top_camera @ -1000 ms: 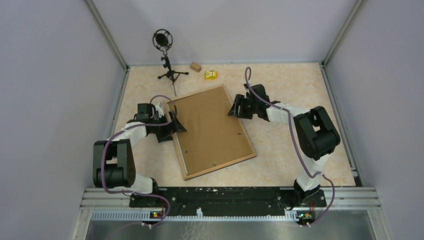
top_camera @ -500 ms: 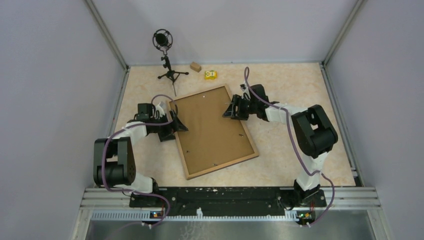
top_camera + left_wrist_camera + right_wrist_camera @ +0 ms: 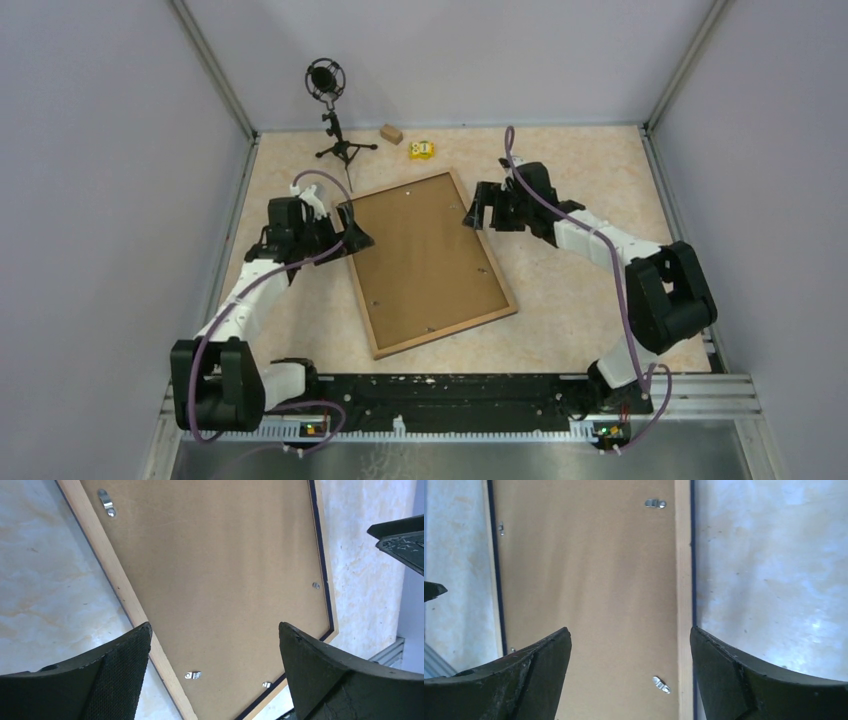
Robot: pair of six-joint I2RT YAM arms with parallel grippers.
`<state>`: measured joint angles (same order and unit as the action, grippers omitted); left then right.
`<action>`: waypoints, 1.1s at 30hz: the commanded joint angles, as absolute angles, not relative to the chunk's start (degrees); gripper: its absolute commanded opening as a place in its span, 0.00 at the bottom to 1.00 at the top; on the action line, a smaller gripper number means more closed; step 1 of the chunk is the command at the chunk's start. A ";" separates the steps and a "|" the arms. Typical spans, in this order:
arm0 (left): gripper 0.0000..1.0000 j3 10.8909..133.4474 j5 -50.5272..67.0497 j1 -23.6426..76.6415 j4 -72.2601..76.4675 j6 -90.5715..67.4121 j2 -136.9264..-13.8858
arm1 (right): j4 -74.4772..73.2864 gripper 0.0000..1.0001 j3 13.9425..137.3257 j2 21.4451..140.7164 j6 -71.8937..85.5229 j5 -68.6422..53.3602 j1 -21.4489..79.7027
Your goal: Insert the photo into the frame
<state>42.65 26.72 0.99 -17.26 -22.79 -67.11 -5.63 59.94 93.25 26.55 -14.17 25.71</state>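
Observation:
The frame [image 3: 445, 331] lies face down and slanted on the table, its light-wood rim [image 3: 125, 592] up and a dark blue edge along its side [image 3: 683, 580]. A plain brown backing board [image 3: 425, 260] fills it, with small metal tabs [image 3: 192, 675] turned over its edges. The photo is hidden. My left gripper [image 3: 352, 228] is open above the frame's far left corner, nothing between its fingers [image 3: 215, 625]. My right gripper [image 3: 476, 208] is open above the far right edge, straddling the rim and board [image 3: 630, 629] without touching them.
A microphone on a small tripod [image 3: 328, 110] stands at the back left. A small wooden block [image 3: 391, 133] and a yellow object [image 3: 421, 150] lie near the back wall. Enclosure walls close in on the left, right and back.
My right gripper has opened wider and pulled back from the frame's right edge, its elbow swinging right. My left arm has risen, still open. The frame slid slightly right early on.

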 commanded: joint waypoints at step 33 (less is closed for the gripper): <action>0.98 46.89 19.04 8.10 -21.26 -29.11 -81.04 | -27.17 0.81 59.08 86.68 18.48 -1.99 32.10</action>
